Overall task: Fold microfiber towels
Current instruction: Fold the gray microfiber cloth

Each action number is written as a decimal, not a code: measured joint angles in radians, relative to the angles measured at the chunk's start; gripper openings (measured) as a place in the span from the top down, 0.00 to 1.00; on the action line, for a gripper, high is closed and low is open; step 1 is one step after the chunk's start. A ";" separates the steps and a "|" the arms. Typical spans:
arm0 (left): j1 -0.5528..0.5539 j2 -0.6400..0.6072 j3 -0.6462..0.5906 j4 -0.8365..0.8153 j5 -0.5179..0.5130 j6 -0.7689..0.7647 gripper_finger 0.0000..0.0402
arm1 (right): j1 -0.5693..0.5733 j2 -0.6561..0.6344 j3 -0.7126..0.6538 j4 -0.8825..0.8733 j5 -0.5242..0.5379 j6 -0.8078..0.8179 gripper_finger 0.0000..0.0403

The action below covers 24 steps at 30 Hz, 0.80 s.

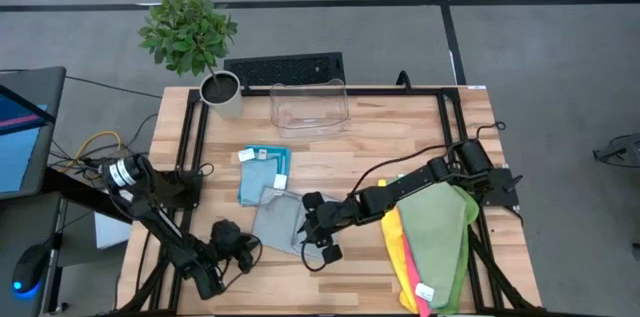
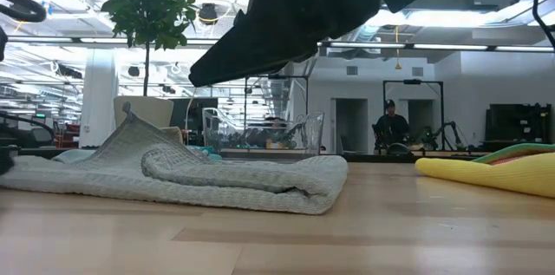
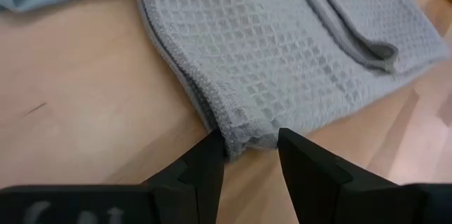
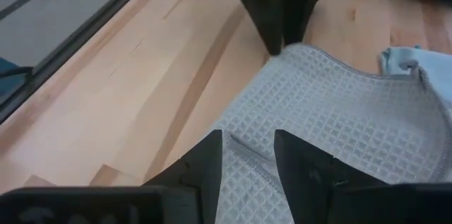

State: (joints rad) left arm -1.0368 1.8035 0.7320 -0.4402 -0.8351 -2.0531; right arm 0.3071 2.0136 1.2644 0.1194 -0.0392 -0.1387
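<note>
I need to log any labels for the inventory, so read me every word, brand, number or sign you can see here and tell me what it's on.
No text can be read anywhere.
White tag on the light blue towel: too small to read.
White tag at the near end of the pale green towel: too small to read.
Grey towel, seen close up: plain waffle weave, no label showing.
Clear plastic bin: no marking visible.

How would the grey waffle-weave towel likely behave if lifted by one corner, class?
Probably floppy: the grey towel slumps in soft rolled folds and one corner peaks limply. Likely light for its size, as its edge looks thin between the left gripper fingers. Its textured weave probably grips rather than slips.
</note>
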 joint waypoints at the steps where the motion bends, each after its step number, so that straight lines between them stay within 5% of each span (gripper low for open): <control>1: 0.004 0.017 0.009 -0.010 -0.009 -0.011 0.67 | -0.001 0.000 0.000 0.001 -0.001 0.000 0.62; 8: 0.004 0.042 0.030 -0.051 -0.008 -0.127 0.70 | -0.001 -0.001 0.000 -0.008 -0.005 0.015 0.62; 15: 0.006 0.044 0.027 -0.041 0.001 -0.137 0.97 | 0.000 -0.003 0.000 -0.008 -0.004 0.041 0.62; 24: 0.044 0.052 0.117 -0.081 0.028 -0.076 0.99 | -0.027 0.012 0.005 0.224 0.095 -0.049 0.62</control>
State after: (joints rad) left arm -0.9927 1.8552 0.8489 -0.5211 -0.8070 -2.1290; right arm 0.2799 2.0253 1.2690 0.3436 0.0555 -0.1875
